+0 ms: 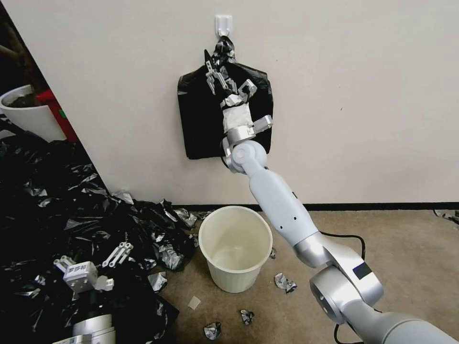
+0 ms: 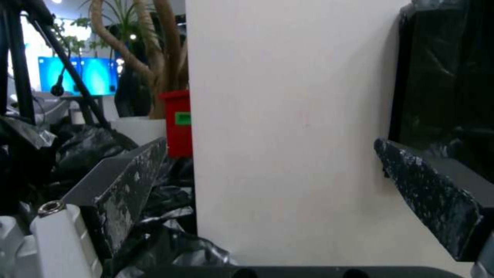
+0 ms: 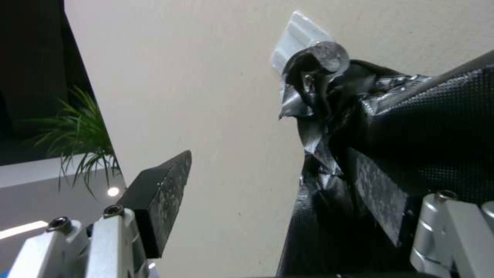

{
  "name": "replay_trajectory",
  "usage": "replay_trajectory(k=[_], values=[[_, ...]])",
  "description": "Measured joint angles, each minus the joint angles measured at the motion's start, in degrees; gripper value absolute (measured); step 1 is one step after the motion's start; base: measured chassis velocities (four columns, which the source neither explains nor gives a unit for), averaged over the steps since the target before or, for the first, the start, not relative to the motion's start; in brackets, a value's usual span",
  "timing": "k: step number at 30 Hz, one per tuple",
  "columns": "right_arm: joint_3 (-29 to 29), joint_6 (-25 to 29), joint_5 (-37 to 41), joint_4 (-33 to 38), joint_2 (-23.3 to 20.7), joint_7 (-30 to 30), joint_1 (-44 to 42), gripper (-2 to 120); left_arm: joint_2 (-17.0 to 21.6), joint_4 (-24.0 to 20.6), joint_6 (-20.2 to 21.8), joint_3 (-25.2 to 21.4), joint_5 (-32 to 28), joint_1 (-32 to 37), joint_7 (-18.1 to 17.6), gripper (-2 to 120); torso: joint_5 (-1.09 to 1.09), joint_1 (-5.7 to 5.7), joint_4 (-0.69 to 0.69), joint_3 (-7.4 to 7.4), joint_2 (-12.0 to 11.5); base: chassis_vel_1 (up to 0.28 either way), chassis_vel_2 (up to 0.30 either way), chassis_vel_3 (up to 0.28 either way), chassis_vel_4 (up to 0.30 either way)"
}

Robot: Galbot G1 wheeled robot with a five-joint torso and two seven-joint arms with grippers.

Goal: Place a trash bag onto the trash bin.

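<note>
- Where the pale wall (image 1: 358, 95) carries a white hook (image 1: 223, 24), a flat squarish black bundle (image 1: 201, 119) hangs by its knotted top (image 1: 224, 48); no single loose trash bag can be told apart from the rest of the black plastic.
- Trash bin (image 1: 235, 248): cream-white, upright on the brown floor (image 1: 392, 239) just in front of the wall's dark baseboard, mouth open, nothing over the rim.
- Right gripper (image 1: 216, 71): arm stretched up and forward, gripper at the upper part of the hanging bundle, just under the knot.
- In the right wrist view the jaws stand apart. One finger (image 3: 381, 193) lies against the wrinkled black plastic; the other finger (image 3: 162, 193) is out over bare wall, touching nothing. Nothing is clamped between them.
- That view also shows the knot looped over the hook (image 3: 298, 38), gathered film hanging below it.
- Left gripper (image 1: 112, 258): low on the robot's left, above the big heap of black plastic (image 1: 62, 215); it sits well apart from the bin.
- In the left wrist view its two speckled fingers (image 2: 129, 181) are spread wide, with wall between them and nothing held.
- Crumpled black scraps (image 1: 284, 283) lie on the floor around the bin's base.
- Far left, behind the heap: a white planter pot (image 1: 26, 114) with a red object (image 1: 52, 107) beside it.
</note>
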Motion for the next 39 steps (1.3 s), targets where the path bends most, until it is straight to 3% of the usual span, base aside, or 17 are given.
replay_trajectory(k=[4, 6, 8, 12, 16, 18, 22, 29, 39], values=[[0.21, -0.26, 0.85, -0.32, 0.0, -0.74, -0.05, 74, 0.0, 0.0, -0.05, -0.01, 0.0, 0.03, 0.01, 100, 0.0, 0.0, 0.0, 0.0, 0.0, 0.0, 0.0, 0.0, 0.0], [0.31, -0.44, 1.19, -0.61, 0.0, -1.21, -0.1, 64, 0.0, 0.07, -0.19, -0.02, 0.02, 0.11, 0.01, 100, 0.0, 0.0, 0.0, 0.0, 0.0, 0.0, 0.0, 0.0, 0.0], [0.31, -0.48, 1.2, -0.7, 0.0, -1.25, -0.09, 62, 0.0, 0.09, -0.22, -0.03, 0.02, 0.13, 0.01, 100, 0.0, 0.0, 0.0, 0.0, 0.0, 0.0, 0.0, 0.0, 0.0], [0.14, -0.67, 1.03, -1.11, 0.0, -0.29, -0.01, 42, 0.0, 0.09, -0.36, -0.05, 0.07, 0.29, 0.02, 100, 0.0, 0.0, 0.0, 0.0, 0.0, 0.0, 0.0, 0.0, 0.0], [-0.08, -0.77, 0.71, -1.05, 0.0, 0.26, -0.39, 41, 0.0, 0.07, -0.37, -0.09, 0.08, 0.33, 0.01, 100, 0.0, 0.0, 0.0, 0.0, 0.0, 0.0, 0.0, 0.0, 0.0], [-0.09, -0.87, 0.3, -1.09, 0.0, 0.68, -0.57, 52, 0.0, 0.05, -0.4, -0.09, 0.09, 0.41, 0.02, 100, 0.0, 0.0, 0.0, 0.0, 0.0, 0.0, 0.0, 0.0, 0.0], [-0.05, -0.89, 0.17, -1.21, 0.0, 0.83, -0.57, 53, 0.0, 0.05, -0.41, -0.09, 0.09, 0.44, 0.02, 100, 0.0, 0.0, 0.0, 0.0, 0.0, 0.0, 0.0, 0.0, 0.0], [0.93, -1.02, -0.12, -2.94, 0.0, 2.32, 0.73, 22, 0.0, -0.01, -0.43, -0.06, 0.17, 0.5, 0.02, 100, 0.0, 0.0, 0.0, 0.0, 0.0, 0.0, 0.0, 0.0, 0.0], [1.05, -0.93, -0.43, -3.02, 0.0, 1.82, 0.76, 0, 0.0, 0.27, -0.5, -0.12, 0.16, 0.28, 0.02, 100, 0.0, 0.0, 0.0, 0.0, 0.0, 0.0, 0.0, 0.0, 0.0]])
